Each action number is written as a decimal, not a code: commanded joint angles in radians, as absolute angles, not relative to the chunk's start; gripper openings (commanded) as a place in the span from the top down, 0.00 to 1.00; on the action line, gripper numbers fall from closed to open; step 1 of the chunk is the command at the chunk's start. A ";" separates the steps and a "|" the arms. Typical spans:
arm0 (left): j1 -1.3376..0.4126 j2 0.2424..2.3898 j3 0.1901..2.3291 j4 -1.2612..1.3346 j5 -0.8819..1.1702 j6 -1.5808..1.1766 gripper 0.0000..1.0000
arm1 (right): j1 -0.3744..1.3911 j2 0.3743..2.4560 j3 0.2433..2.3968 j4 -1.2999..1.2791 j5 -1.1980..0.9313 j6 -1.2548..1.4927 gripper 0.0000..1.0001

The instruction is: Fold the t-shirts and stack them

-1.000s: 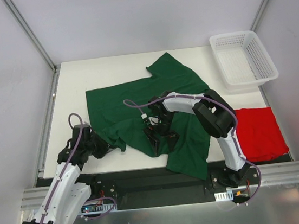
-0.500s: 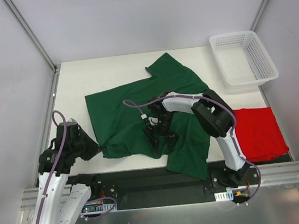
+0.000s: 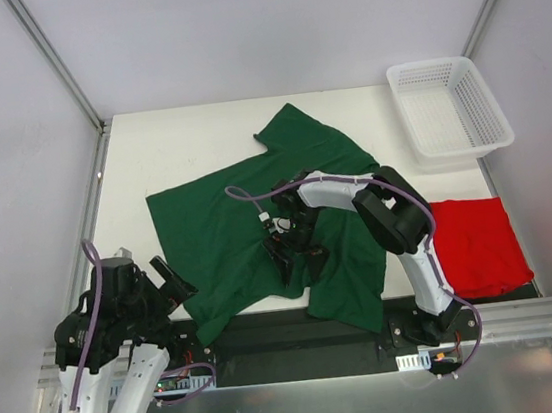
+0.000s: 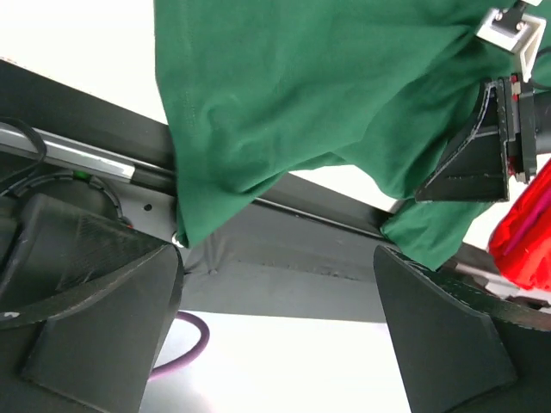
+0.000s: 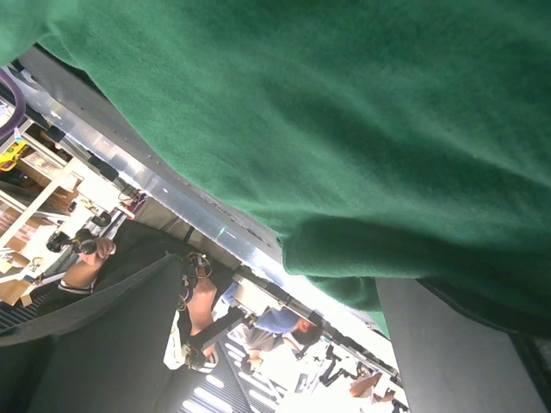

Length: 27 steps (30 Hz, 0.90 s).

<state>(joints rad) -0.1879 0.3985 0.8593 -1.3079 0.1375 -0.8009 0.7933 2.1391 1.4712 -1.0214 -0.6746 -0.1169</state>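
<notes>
A green t-shirt (image 3: 218, 224) lies spread and rumpled over the middle of the table, and one corner (image 3: 205, 321) hangs over the front edge. My left gripper (image 3: 173, 283) sits just left of that corner. In the left wrist view it (image 4: 275, 254) is open, nothing is between its fingers, and the green cloth (image 4: 284, 103) lies above them. My right gripper (image 3: 297, 254) rests in the folds at the shirt's middle. Its jaws (image 5: 280, 275) stand wide apart, with green fabric (image 5: 344, 112) lying under them. A folded red t-shirt (image 3: 477, 242) lies at the right.
A white plastic basket (image 3: 450, 104) stands at the back right corner. The black front rail (image 3: 271, 333) and aluminium frame run along the near edge. My right gripper's black fingers (image 4: 486, 155) and the red shirt (image 4: 525, 232) show in the left wrist view.
My left arm drew back toward the near left, dragging the green shirt's left side and corner to the front edge. The shirt now lies flatter and further left. The right gripper has stayed in place.
</notes>
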 commanded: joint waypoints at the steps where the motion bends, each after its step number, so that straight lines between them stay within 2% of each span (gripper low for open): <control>1: -0.179 0.451 0.908 -1.438 0.120 -0.798 0.01 | 0.805 2.145 1.482 -1.028 -0.690 -0.132 0.04; 6: -0.179 0.590 0.911 -1.189 0.123 -0.773 0.01 | 0.805 2.091 1.479 -1.011 -0.649 -0.114 0.04; 9: -0.179 0.744 0.910 -0.938 0.195 -0.778 0.01 | 0.805 2.021 1.482 -1.002 -0.609 -0.098 0.04; 14: -0.169 1.142 0.968 -0.582 0.296 -0.756 0.01 | 0.804 1.905 1.490 -1.045 -0.534 -0.058 0.04; 21: -0.100 1.676 1.228 -0.425 0.409 -0.670 0.01 | 0.792 1.649 1.491 -1.066 -0.419 0.023 0.04; 27: -0.040 1.879 1.370 -0.420 0.425 -0.623 0.01 | 0.776 1.530 1.528 -1.140 -0.422 0.066 0.04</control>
